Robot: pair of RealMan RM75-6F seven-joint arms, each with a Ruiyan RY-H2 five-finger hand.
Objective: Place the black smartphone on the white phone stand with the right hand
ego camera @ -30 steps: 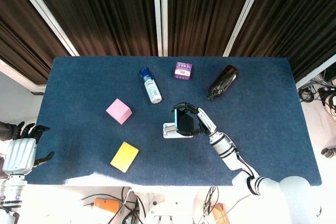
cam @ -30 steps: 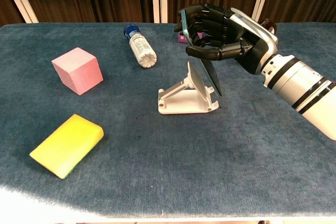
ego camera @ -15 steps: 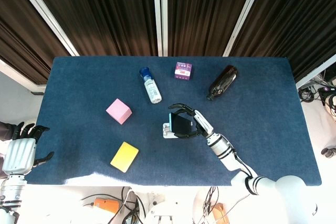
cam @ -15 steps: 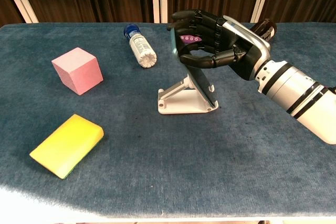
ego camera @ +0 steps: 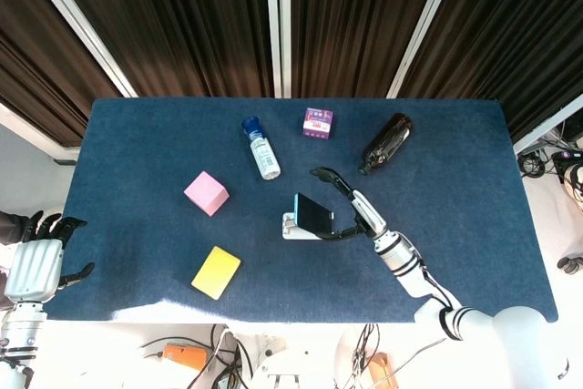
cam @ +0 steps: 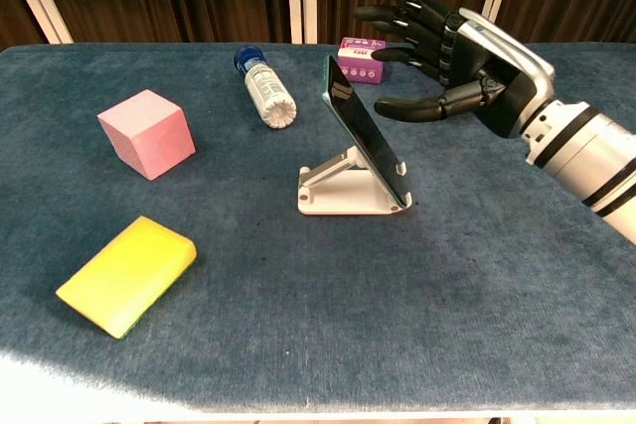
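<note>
The black smartphone (cam: 364,130) (ego camera: 314,213) leans tilted on the white phone stand (cam: 338,189) (ego camera: 293,226) near the table's middle, its lower edge in the stand's lip. My right hand (cam: 455,63) (ego camera: 348,208) hovers just right of the phone with its fingers spread, holding nothing and clear of the phone. My left hand (ego camera: 38,250) hangs off the table's left edge in the head view, fingers loosely apart and empty.
On the blue table (cam: 477,285) lie a pink cube (cam: 146,133), a yellow block (cam: 126,274), a white bottle with a blue cap (cam: 265,87), a small purple box (cam: 359,58) and a brown bottle (ego camera: 385,143) at the back right.
My right hand let go of the smartphone, spread its fingers and drew back to the right. The phone now rests alone on the stand.
</note>
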